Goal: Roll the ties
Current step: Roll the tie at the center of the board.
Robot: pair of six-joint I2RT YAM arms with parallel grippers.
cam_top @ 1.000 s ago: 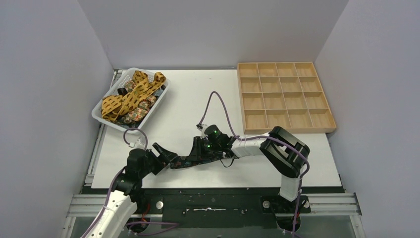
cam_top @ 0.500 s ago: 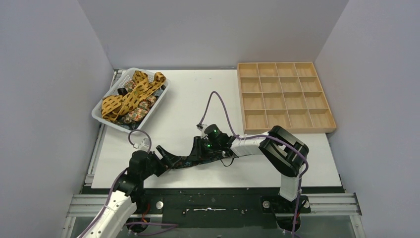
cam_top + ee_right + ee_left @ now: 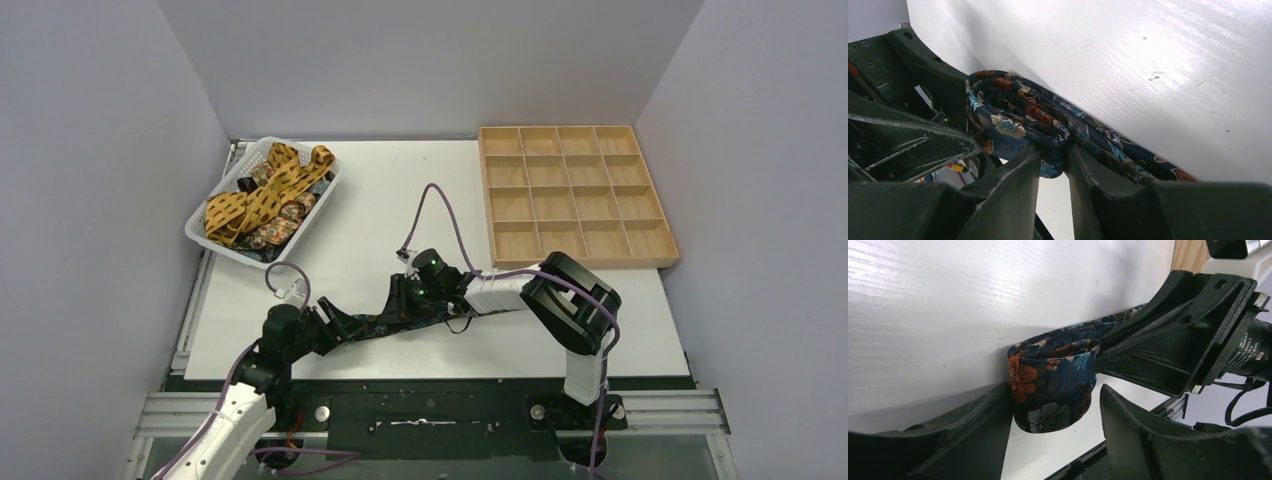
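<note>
A dark navy floral tie (image 3: 385, 322) lies near the table's front edge, stretched between my two grippers. Its left end is curled into a small roll (image 3: 1048, 375). My left gripper (image 3: 1056, 412) stands open around that roll: the left finger (image 3: 993, 415) touches it, and a gap shows at the other finger. My right gripper (image 3: 1053, 160) is shut on a bunched fold of the same tie (image 3: 1013, 120), at the middle of the table in the top view (image 3: 408, 300). Mustard-yellow spotted ties (image 3: 265, 190) are heaped with other patterned ones in a basket.
The white basket (image 3: 215, 245) stands at the back left of the table. A wooden tray (image 3: 580, 262) with several compartments stands at the back right. A purple cable (image 3: 445, 215) arcs above the right wrist. The black frame edge runs just in front of the tie.
My left gripper has slid a little right, towards the tie, and its jaws have narrowed around the rolled end. The right gripper has kept its hold and barely moved.
</note>
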